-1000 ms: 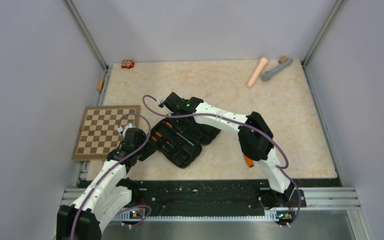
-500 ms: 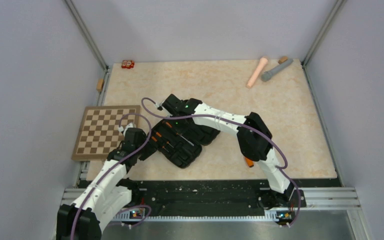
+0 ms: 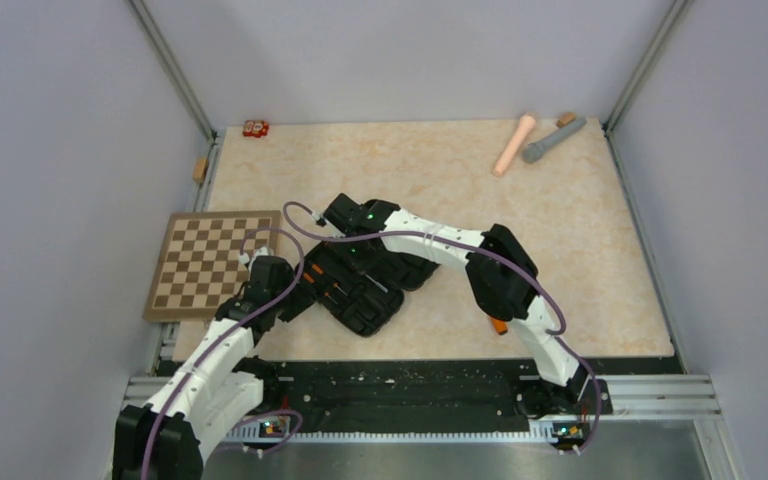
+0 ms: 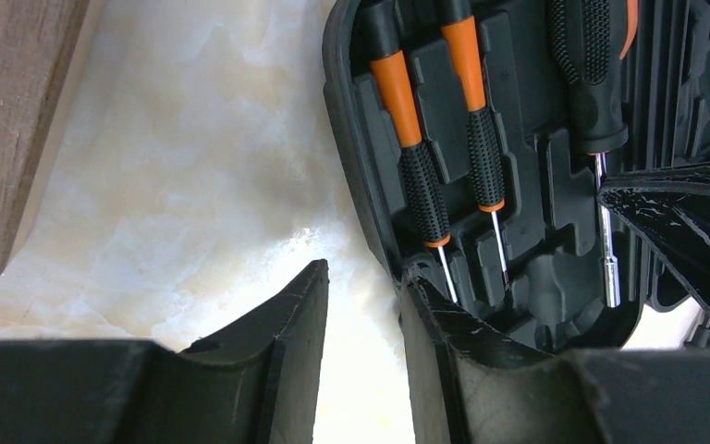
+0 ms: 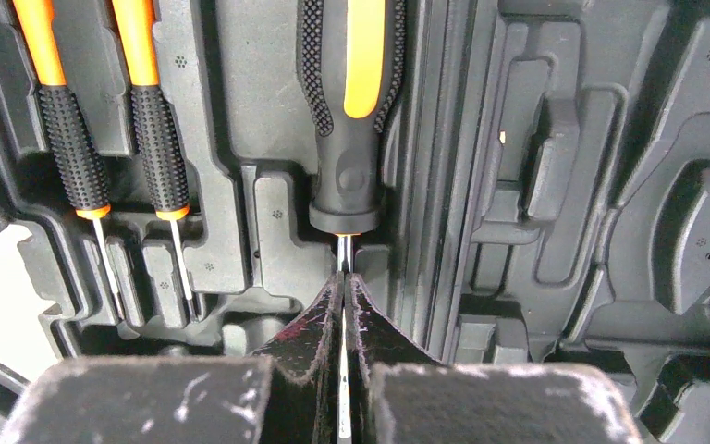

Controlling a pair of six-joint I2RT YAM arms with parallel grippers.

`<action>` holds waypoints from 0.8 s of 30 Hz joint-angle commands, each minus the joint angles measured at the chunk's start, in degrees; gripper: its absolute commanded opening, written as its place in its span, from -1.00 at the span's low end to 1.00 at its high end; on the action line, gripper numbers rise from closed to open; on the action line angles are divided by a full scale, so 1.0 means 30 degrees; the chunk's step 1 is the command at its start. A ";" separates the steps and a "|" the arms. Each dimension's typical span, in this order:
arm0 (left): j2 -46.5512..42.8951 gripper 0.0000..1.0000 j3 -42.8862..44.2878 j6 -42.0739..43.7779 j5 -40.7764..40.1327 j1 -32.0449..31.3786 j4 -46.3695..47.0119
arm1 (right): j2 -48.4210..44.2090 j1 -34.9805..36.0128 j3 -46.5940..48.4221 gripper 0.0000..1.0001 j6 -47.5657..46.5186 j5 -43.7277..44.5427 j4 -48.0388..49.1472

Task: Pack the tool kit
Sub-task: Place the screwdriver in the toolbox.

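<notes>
The black tool case (image 3: pixel 365 290) lies open at the table's middle-left. In the right wrist view my right gripper (image 5: pixel 344 282) is shut on the metal shaft of a large orange-and-black screwdriver (image 5: pixel 356 102), which lies in a moulded slot of the case (image 5: pixel 610 185). Two small screwdrivers (image 5: pixel 65 139) sit in slots to its left. My left gripper (image 4: pixel 362 277) is at the case's near-left corner (image 4: pixel 351 139). Its jaws stand a little apart with bare table between them, and its right finger (image 4: pixel 444 342) touches the case rim. An orange-ended tool (image 3: pixel 498 325) lies partly hidden under the right arm.
A brown chessboard (image 3: pixel 205 262) lies left of the case, close to my left arm. A pink cylinder (image 3: pixel 513 145) and a grey one (image 3: pixel 553 139) lie at the far right. A small red object (image 3: pixel 255 127) sits at the far left corner. Walls enclose the table.
My right wrist and elbow have shifted slightly left and nearer over the case, still holding the screwdriver shaft. The left arm has not visibly moved.
</notes>
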 commanded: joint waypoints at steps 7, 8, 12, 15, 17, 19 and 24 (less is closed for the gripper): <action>0.0219 -0.21 -0.0199 -0.0096 0.0202 0.0067 0.0937 | 0.1125 0.0293 -0.0947 -1.00 -0.0082 0.0380 -0.0444; 0.0272 -0.21 -0.0199 -0.0077 0.0196 0.0067 0.0967 | 0.1228 0.0278 -0.1256 -1.00 -0.0083 0.0549 -0.0328; 0.0417 -0.24 -0.0197 -0.0071 0.0192 0.0067 0.1035 | 0.1427 0.0288 -0.2965 -1.00 0.0069 0.0651 0.0497; 0.0501 -0.24 -0.0250 -0.0064 0.0206 0.0067 0.1116 | 0.1962 0.0281 -0.3715 -1.00 0.0195 0.0472 0.0524; 0.0523 -0.26 -0.0257 -0.0046 0.0207 0.0067 0.1184 | 0.2544 0.0279 -0.3782 -1.00 0.0202 0.0210 0.0149; 0.0584 -0.26 -0.0229 -0.0052 0.0194 0.0067 0.1232 | 0.3071 0.0295 -0.3564 -1.00 0.0120 0.0027 -0.0425; 0.0532 -0.29 -0.0227 -0.0063 0.0206 0.0067 0.1276 | 0.4518 0.0293 -0.2207 -1.00 -0.0438 0.1747 -0.2635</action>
